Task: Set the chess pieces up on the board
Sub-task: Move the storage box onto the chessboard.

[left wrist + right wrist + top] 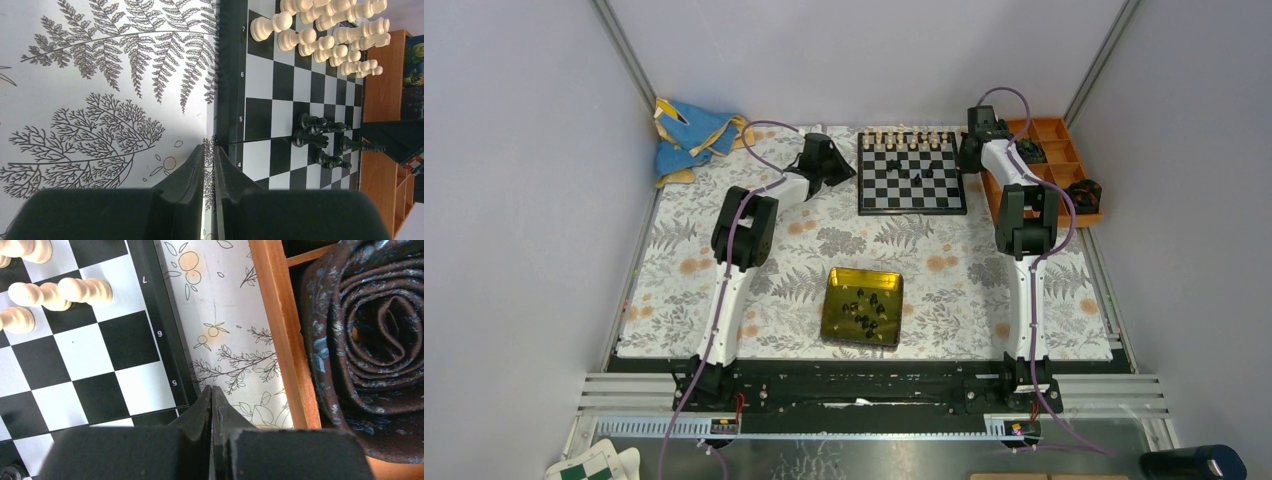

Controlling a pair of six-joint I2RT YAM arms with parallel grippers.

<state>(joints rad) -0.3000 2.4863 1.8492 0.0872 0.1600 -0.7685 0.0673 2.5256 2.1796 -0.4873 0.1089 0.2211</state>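
Your worktop carries a fern-print cloth, with the board at its far middle, edges square to you. An orange tray with a roll of dark fabric crowds the board's right side. A yellow tin nearer you holds loose black pieces, too small to tell which way they lie. Cream pieces fill the far rows. A few black ones stand upright mid-board. Your left hand, at the board's left edge, is all but clenched on nothing. Your right hand is clenched, empty, between board and tray.
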